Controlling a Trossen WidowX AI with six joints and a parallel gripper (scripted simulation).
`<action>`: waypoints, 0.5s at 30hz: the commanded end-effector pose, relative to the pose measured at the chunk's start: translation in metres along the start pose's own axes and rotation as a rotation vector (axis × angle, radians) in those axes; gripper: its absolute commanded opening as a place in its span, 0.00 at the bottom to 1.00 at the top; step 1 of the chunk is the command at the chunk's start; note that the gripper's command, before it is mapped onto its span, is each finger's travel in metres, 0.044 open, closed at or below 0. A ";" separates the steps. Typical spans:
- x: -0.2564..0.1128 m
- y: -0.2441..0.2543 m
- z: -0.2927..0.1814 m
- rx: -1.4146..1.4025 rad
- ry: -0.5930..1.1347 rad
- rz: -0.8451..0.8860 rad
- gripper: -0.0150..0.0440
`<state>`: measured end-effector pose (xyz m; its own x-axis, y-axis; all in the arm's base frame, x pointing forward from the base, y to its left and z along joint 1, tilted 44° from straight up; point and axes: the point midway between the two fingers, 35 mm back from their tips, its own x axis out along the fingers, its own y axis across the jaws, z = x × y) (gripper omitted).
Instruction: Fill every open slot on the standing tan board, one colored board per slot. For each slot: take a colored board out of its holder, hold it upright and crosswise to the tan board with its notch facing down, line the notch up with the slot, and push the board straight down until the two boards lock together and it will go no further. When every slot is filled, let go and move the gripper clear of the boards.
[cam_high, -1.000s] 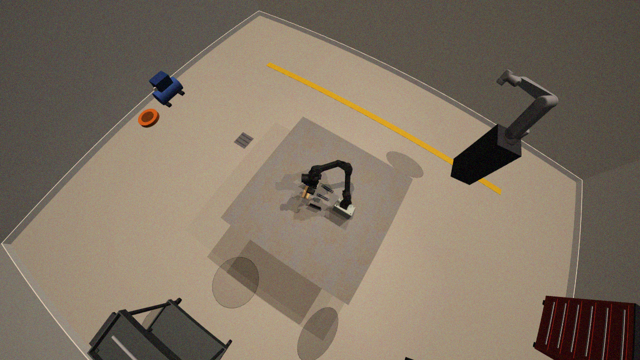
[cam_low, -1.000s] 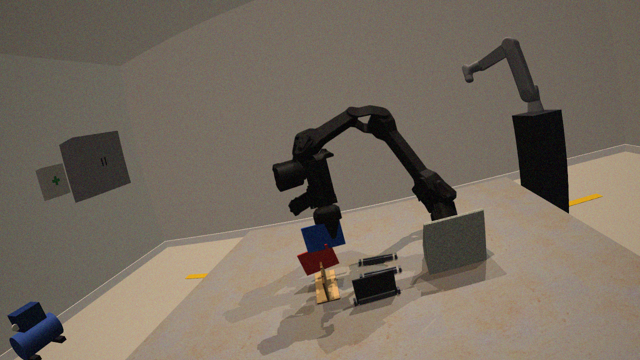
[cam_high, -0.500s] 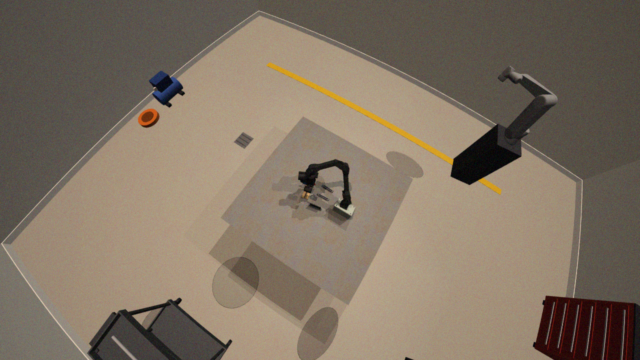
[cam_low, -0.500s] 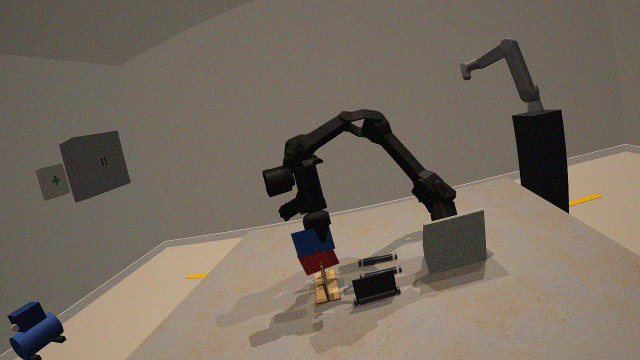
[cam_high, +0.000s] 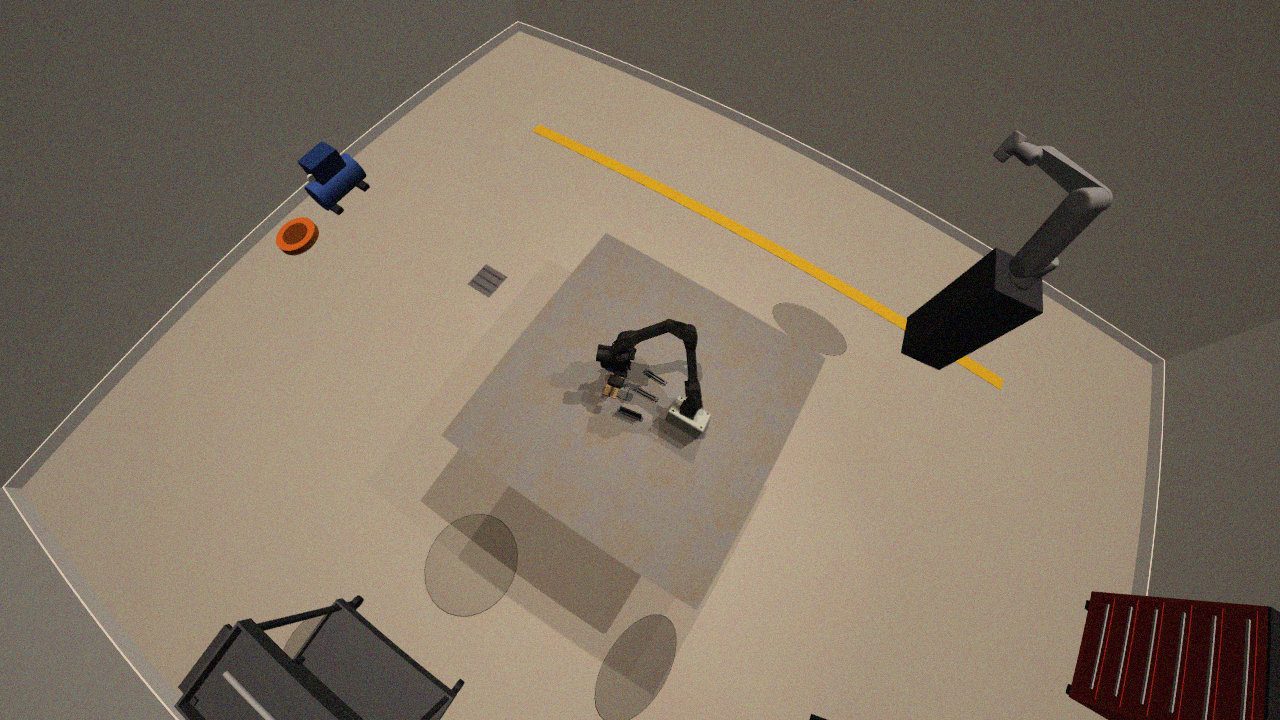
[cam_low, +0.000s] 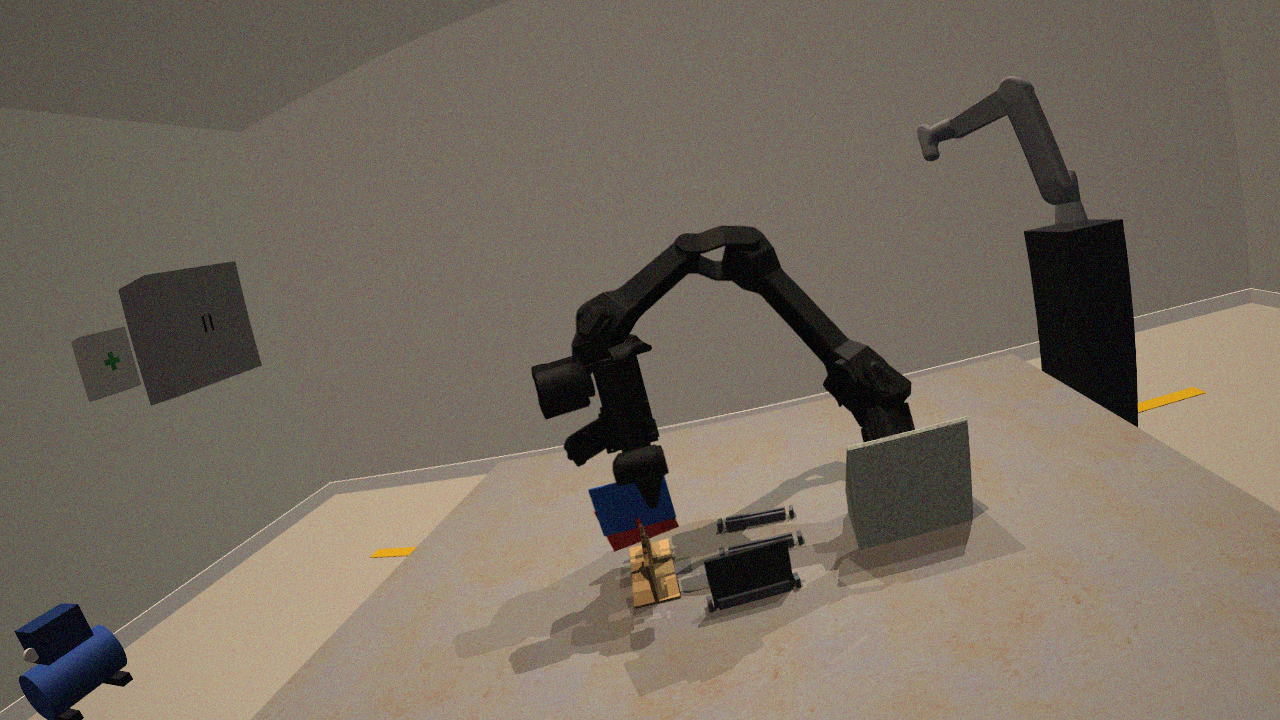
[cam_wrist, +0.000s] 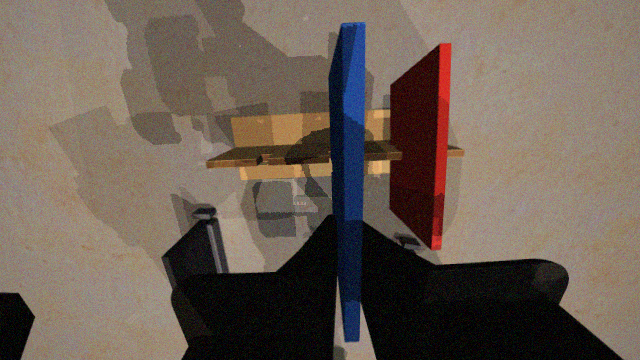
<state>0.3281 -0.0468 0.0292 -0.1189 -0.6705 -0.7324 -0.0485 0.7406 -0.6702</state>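
My gripper (cam_high: 617, 382) (cam_low: 654, 501) (cam_wrist: 339, 222) is shut on the blue board (cam_low: 622, 510) (cam_wrist: 351, 95), held upright and crosswise over the middle of the tan board (cam_high: 611, 392) (cam_low: 650, 577) (cam_wrist: 235, 156). The blue board's notch is hidden, and I cannot tell whether the two boards touch. The red board (cam_low: 629, 540) (cam_wrist: 443, 150) stands crosswise on the tan board, right of the blue one in the wrist view. An open slot (cam_wrist: 263, 158) shows at the tan board's left part. A black board (cam_high: 630, 413) (cam_low: 749, 574) (cam_wrist: 190, 250) stands in its holder.
Two empty holders (cam_high: 655, 377) (cam_low: 756, 519) (cam_low: 762, 543) lie beside the black board's holder, between the tan board and the arm's base. A pale grey block (cam_high: 687, 420) (cam_low: 908, 488) stands at the arm's base.
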 end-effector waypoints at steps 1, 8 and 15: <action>0.003 -0.001 0.000 -0.004 0.000 -0.004 0.25; 0.007 0.000 0.000 -0.004 0.000 -0.004 0.25; 0.010 -0.001 0.000 -0.004 0.000 -0.005 0.25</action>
<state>0.3277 -0.0519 0.0234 -0.1167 -0.6707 -0.7325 -0.0481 0.7404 -0.6704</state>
